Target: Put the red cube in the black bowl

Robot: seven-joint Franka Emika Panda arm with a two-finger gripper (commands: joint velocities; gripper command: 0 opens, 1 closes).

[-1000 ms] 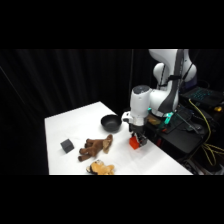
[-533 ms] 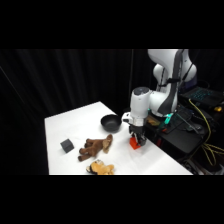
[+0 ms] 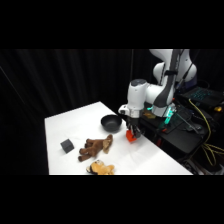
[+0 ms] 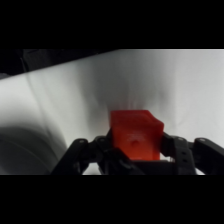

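Since a second ago the claw (image 3: 132, 134) has risen slightly, and I note the red cube (image 3: 131, 136) has come up with it, clear of the worktop (image 3: 75, 125). The wrist view confirms the claw clamped on the cube's sides. I judge the lift underway; next comes a short carry to the black bowl (image 3: 111, 122) nearby, then release above it. The worktop is white and also bears a grey cube (image 3: 67, 145) and plush toys (image 3: 95, 147); black curtains (image 3: 65, 80) stand behind.
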